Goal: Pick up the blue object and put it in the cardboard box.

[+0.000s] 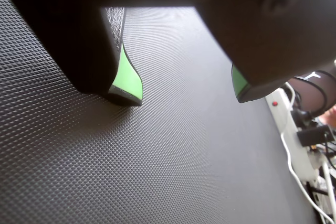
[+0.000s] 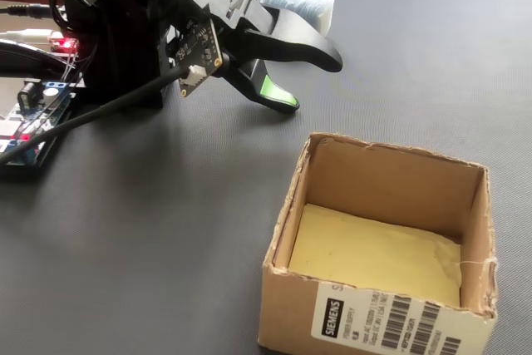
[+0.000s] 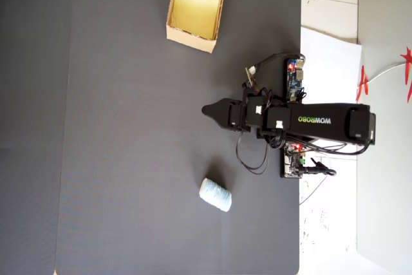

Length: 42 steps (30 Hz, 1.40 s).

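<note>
The blue object (image 3: 215, 194), a pale blue roll, lies on the black mat, well apart from the gripper (image 3: 209, 111) in the overhead view. In the fixed view the blue object (image 2: 299, 2) sits just behind the gripper (image 2: 309, 82). The cardboard box (image 3: 190, 38) stands open at the top of the overhead view with a yellow sheet or pad in its bottom; in the fixed view the cardboard box (image 2: 374, 313) is at the front right. The wrist view shows the gripper (image 1: 185, 93) open low over bare mat, its green pads wide apart with nothing between them.
Circuit boards (image 3: 295, 75) with wires sit beside the arm's base; in the fixed view a board (image 2: 33, 114) is at the left. A white power strip (image 1: 286, 114) with cables lies off the mat. The mat's edge (image 3: 300, 223) meets white paper.
</note>
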Motion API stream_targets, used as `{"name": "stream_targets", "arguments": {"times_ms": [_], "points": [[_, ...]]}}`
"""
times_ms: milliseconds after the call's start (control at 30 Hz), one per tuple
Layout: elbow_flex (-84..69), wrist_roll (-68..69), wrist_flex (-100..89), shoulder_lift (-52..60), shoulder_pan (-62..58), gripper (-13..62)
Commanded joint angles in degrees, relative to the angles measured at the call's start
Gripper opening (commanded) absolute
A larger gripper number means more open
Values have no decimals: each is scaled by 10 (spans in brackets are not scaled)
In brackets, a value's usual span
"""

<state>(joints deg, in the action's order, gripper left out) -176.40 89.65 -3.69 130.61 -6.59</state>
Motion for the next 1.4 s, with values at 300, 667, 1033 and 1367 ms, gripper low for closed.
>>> {"name": "stream_targets", "arguments": {"times_ms": [300, 667, 1033, 1367], "points": [[-22, 11, 54, 48, 54, 339], [-21, 11, 53, 49, 178, 339], [-18, 5, 52, 49, 315, 338], [-11, 11, 51, 48, 400, 335]]}}
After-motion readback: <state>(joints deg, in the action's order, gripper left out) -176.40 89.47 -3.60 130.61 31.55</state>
